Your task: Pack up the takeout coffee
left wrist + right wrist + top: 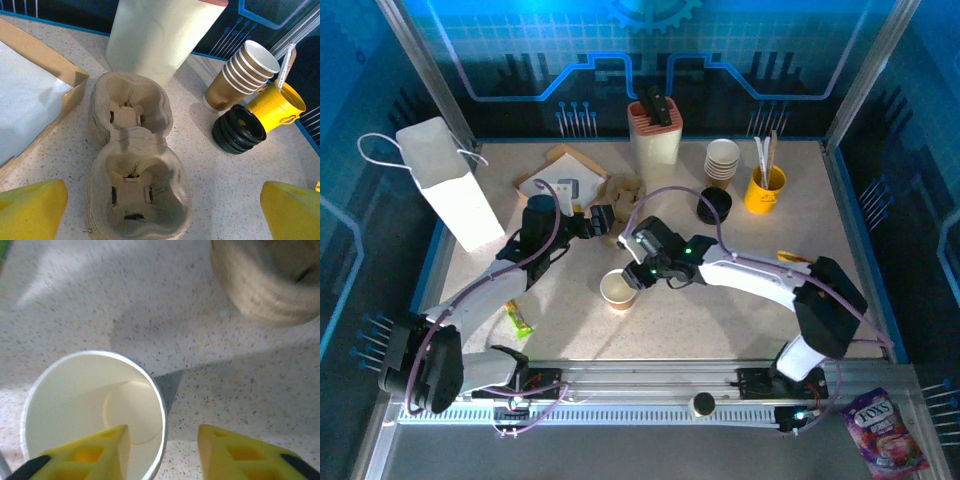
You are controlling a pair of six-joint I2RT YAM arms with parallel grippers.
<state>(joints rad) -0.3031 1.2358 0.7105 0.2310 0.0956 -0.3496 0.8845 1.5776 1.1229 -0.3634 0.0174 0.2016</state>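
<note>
I see the coffee cup (618, 290) standing upright on the table (750, 320), lidless, tan outside and white inside, at about 7 o'clock from the table's middle. The right gripper (638, 270) hangs over the cup's 1 o'clock edge. In the right wrist view its jaws are parted across the cup's rim, one inside the cup and the other outside. I see a gap on each side of the rim, so nothing is pinched.

The left gripper (605, 222) sits at 12 o'clock from the cup, well apart from it. In the left wrist view its jaws are spread wide over the stack of pulp carriers (132, 165), with nothing between them. At 10 o'clock from the carriers lies a cardboard tray (75, 80) with white paper in it. A tall cream container (160, 35) stands at their 12 o'clock.

Toward 2 o'clock from the carriers are the nested cups (245, 72), and the pile of black lids (239, 130) is just beside them. A yellow tin (277, 105) with stirrers in it stands just beyond the lids.

In the top view a white paper bag (445, 190) stands at the table's 10 o'clock corner. A small green sachet (518, 318) lies at 9 o'clock from the coffee cup.
</note>
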